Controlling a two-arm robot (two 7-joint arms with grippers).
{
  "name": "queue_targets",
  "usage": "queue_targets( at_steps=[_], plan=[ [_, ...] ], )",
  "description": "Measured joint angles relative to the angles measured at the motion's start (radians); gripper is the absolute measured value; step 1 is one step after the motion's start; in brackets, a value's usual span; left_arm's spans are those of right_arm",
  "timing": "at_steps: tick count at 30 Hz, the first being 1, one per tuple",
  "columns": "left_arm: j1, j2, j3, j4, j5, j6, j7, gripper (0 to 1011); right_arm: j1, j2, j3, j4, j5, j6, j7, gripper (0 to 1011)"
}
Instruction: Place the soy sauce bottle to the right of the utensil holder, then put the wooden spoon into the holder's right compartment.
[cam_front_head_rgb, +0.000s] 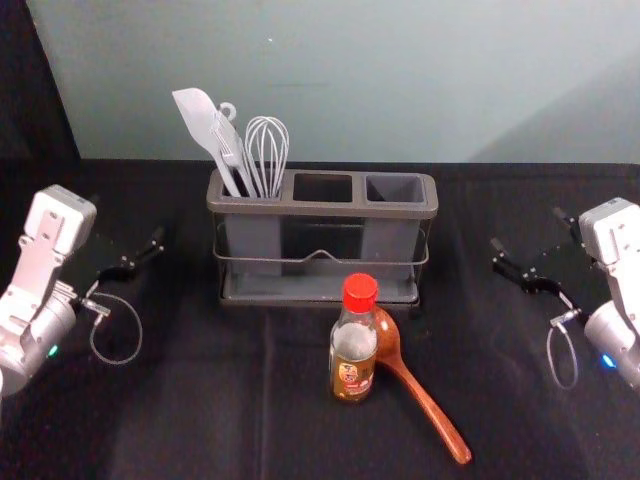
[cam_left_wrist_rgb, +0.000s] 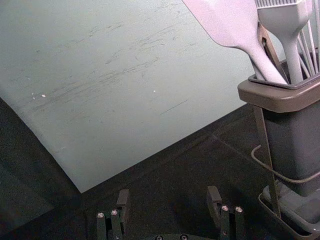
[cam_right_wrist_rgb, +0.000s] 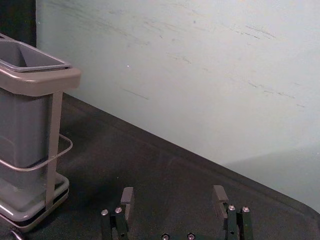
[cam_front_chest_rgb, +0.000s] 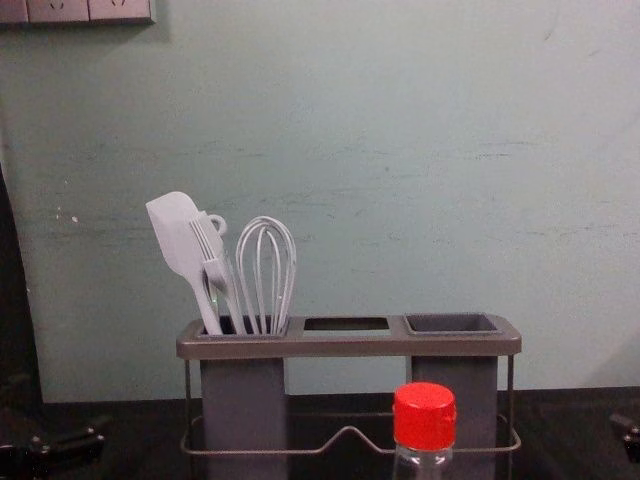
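Observation:
The soy sauce bottle, red-capped, stands upright in front of the utensil holder. Touching or just behind its right side lies the wooden spoon, bowl toward the holder, handle pointing front right. The holder's right compartment has nothing in it; white utensils stand in the left one. In the chest view the bottle's cap overlaps the holder's front. My left gripper is open left of the holder; its wrist view shows the gripper apart. My right gripper is at the right, and its wrist view shows the gripper open.
A pale wall rises behind the black-covered table. A white spatula and a whisk stick up above the holder's left compartment. Black tabletop lies between the holder and my right gripper.

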Motion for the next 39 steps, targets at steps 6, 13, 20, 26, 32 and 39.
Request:
queue_targets(
  at_steps=[6,13,20,26,32,39],
  plan=[
    [0.0,0.0,0.0,0.0,0.0,0.0,0.0,1000,0.0,0.0,0.0,0.0,0.0,0.0,0.0,1002],
    [0.0,0.0,0.0,0.0,0.0,0.0,0.0,1000,0.0,0.0,0.0,0.0,0.0,0.0,0.0,1002],
    [0.0,0.0,0.0,0.0,0.0,0.0,0.0,1000,0.0,0.0,0.0,0.0,0.0,0.0,0.0,1002],
    [0.0,0.0,0.0,0.0,0.0,0.0,0.0,1000,-0.02,0.005,0.012,-0.018,0.0,-0.003,0.0,1002],
    [0.0,0.0,0.0,0.0,0.0,0.0,0.0,1000,-0.113,0.032,0.055,-0.108,0.015,-0.013,-0.016,1002],
    [0.0,0.0,0.0,0.0,0.0,0.0,0.0,1000,-0.284,0.071,0.105,-0.279,0.021,-0.038,-0.052,1002]
  ],
)
